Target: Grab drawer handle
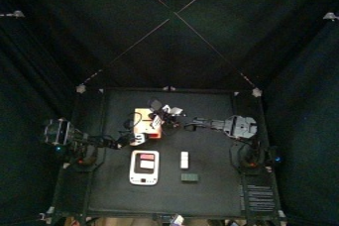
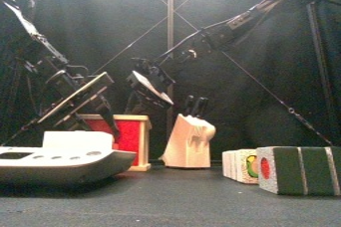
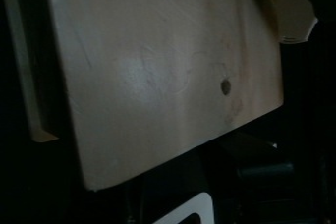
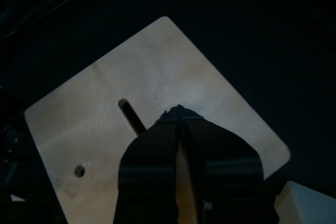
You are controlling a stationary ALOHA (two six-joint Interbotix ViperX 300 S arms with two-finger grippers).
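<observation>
Right gripper (image 4: 179,118), jaws drawn almost together with nothing visible between them, points at a pale panel of the drawer (image 2: 118,136), its tips just beside a short dark slot (image 4: 132,115) in that panel. The drawer stands at the table's middle, left of a white angled block (image 2: 188,141) and beyond a flat white slab (image 2: 54,159) near the front edge. The left gripper (image 2: 88,97) hangs close against the drawer's left side; its own camera sees little but pale panel, and it is mostly open, though whether it is closing cannot be told. The step in hand looks like the approach: neither gripper is seen around a handle. By this reading, the next move calls for one gripper to line up on the handle, spread wide enough to straddle it, then close without pushing the light drawer across the table.
</observation>
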